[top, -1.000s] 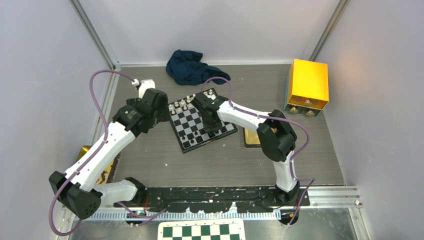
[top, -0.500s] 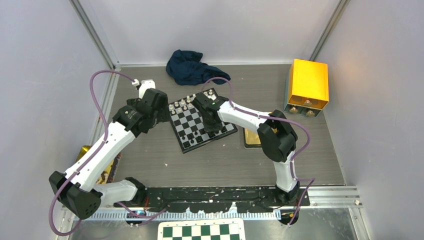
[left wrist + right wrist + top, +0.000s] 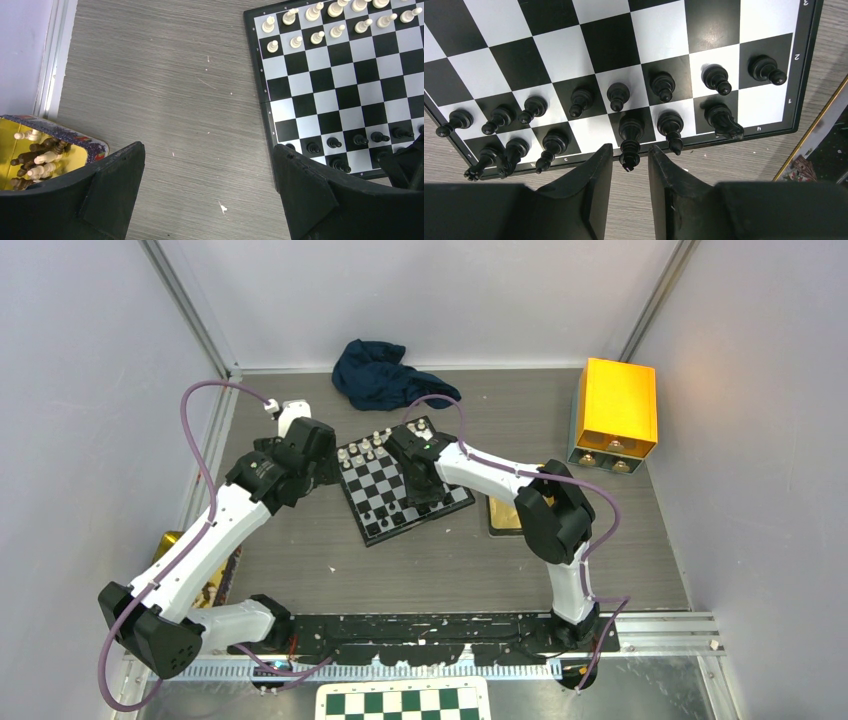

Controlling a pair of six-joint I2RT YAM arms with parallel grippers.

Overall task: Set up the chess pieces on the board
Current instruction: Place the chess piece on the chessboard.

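Observation:
The small black-and-silver board (image 3: 390, 483) lies at the table's middle, turned at an angle. White pieces (image 3: 315, 22) fill its far rows and black pieces (image 3: 574, 102) its near rows. My right gripper (image 3: 630, 150) hangs over the board's near edge. Its jaws stand slightly apart on either side of a tall black piece (image 3: 630, 134) on the back row, with a small gap each side. My left gripper (image 3: 207, 147) is wide open and empty over bare table left of the board (image 3: 345, 85).
A yellow tin (image 3: 30, 155) with spare pieces lies at the far left. A blue cloth (image 3: 378, 372) lies behind the board, and a yellow box (image 3: 615, 410) at the back right. A gold-edged flat thing (image 3: 503, 515) lies right of the board. A green-and-white board (image 3: 405, 702) lies below the arm bases.

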